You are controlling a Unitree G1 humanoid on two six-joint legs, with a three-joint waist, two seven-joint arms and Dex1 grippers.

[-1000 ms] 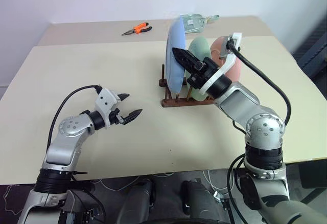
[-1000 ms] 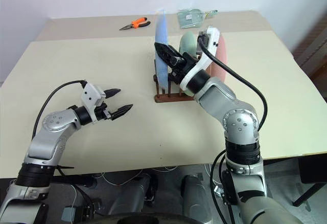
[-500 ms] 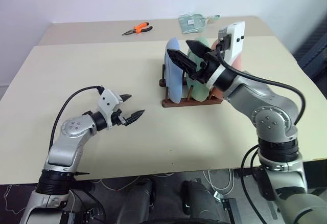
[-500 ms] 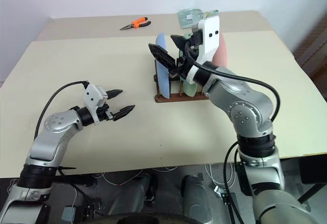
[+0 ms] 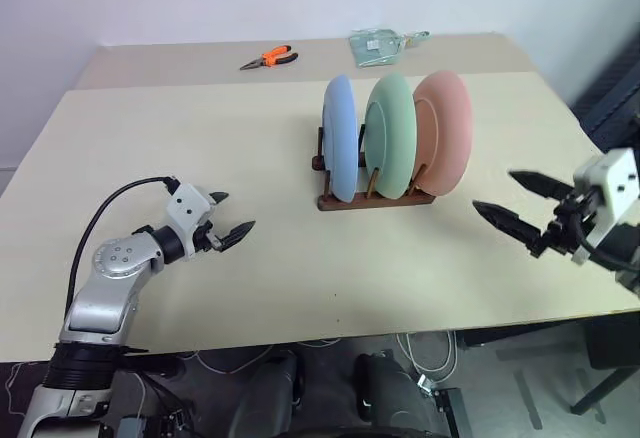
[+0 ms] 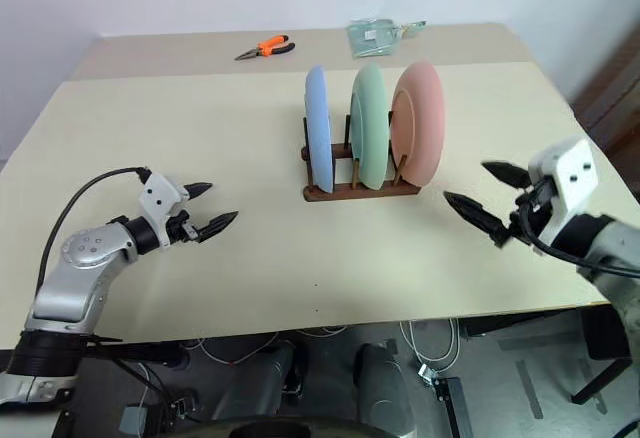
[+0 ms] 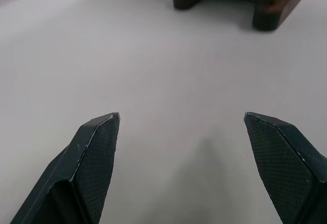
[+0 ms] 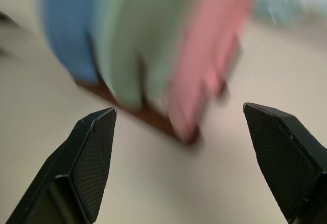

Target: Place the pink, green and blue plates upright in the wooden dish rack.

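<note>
Plates are out of both grippers: the left gripper (image 5: 232,220) has its two black fingers spread apart with nothing between them, low over the table (image 5: 150,138) at the near left, pointing toward the rack. The right gripper (image 5: 520,204) likewise has its fingers wide apart and empty, held at the near right edge of the table, pointing left toward the rack and well apart from it.

Three plates stand upright in the one wooden dish rack (image 5: 375,196), side by side: the blue plate (image 5: 339,150) on the left, the green plate (image 5: 390,134) in the middle, the pink plate (image 5: 447,130) on the right. The rack sits mid-table. Far behind it lie one pair of orange-handled pliers (image 5: 266,56) and one clear dustpan.
</note>
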